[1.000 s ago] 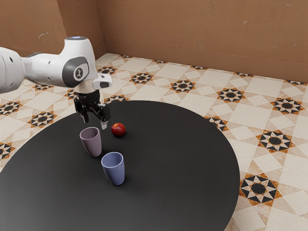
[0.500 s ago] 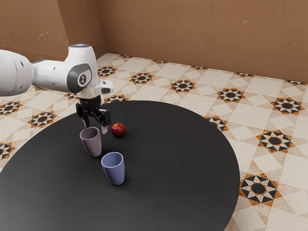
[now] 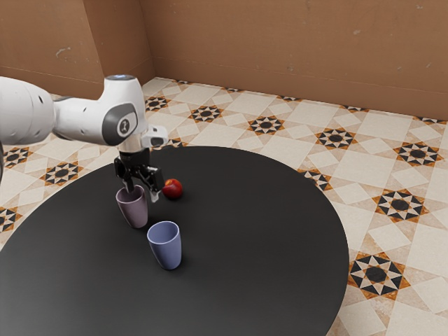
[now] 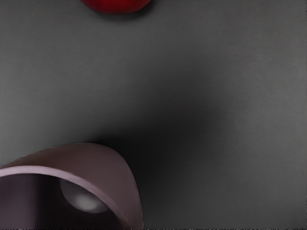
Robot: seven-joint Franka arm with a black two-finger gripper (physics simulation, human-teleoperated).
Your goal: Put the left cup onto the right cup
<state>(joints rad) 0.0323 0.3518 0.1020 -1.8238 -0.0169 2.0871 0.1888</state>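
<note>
— Brown walls, patterned tiles, a round black table. How's the arm posed?

— It reaches in from the exterior view's left with the wrist bent downward. The gripper points straight down at the rim of the mauve cup, fingers spread, gripping nothing. The lilac cup stands near, the red apple just beside.

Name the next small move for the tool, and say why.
Probably lower the open tool further over the wall of the mauve cup: its open fingers appear to straddle the rim on the side toward the apple, and the cup stands on the table, not yet lifted toward the blue cup.
</note>
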